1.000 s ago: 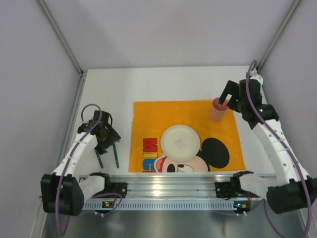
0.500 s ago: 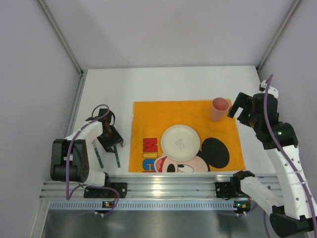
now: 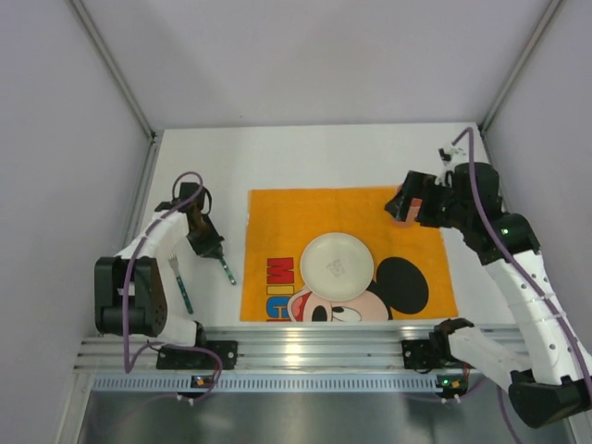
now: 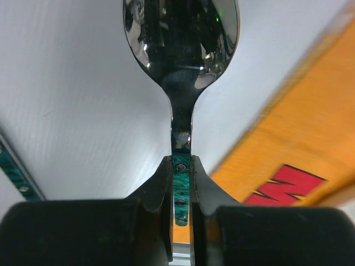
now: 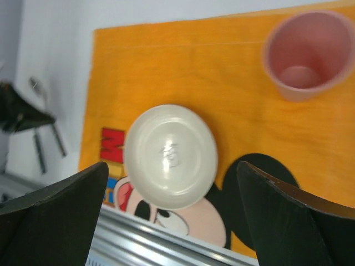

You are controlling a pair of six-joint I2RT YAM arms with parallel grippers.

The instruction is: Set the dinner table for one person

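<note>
My left gripper (image 4: 181, 172) is shut on the green handle of a spoon (image 4: 180, 33), whose shiny bowl points away over the white dinner table (image 3: 305, 157), just left of the orange Mickey Mouse mat (image 3: 277, 217). From above, the left gripper (image 3: 208, 242) holds the spoon (image 3: 226, 271) slanting toward the mat. A green-handled fork (image 3: 180, 282) lies on the table beside it. A white plate (image 3: 337, 265) sits on the mat. My right gripper (image 5: 172, 166) is open and high above the mat, with the pink cup (image 5: 308, 55) at upper right. From above, the right gripper (image 3: 413, 199) partly covers the cup (image 3: 401, 211).
A ribbed aluminium rail (image 3: 314, 338) runs along the near edge, with both arm bases on it. Grey walls and metal posts close in the left, right and back. The fork's green handle (image 4: 14, 172) shows at the lower left of the left wrist view.
My left gripper has shut on the spoon and carried it up and toward the mat; the fork stays put. My right arm swung right, then back left over the cup.
</note>
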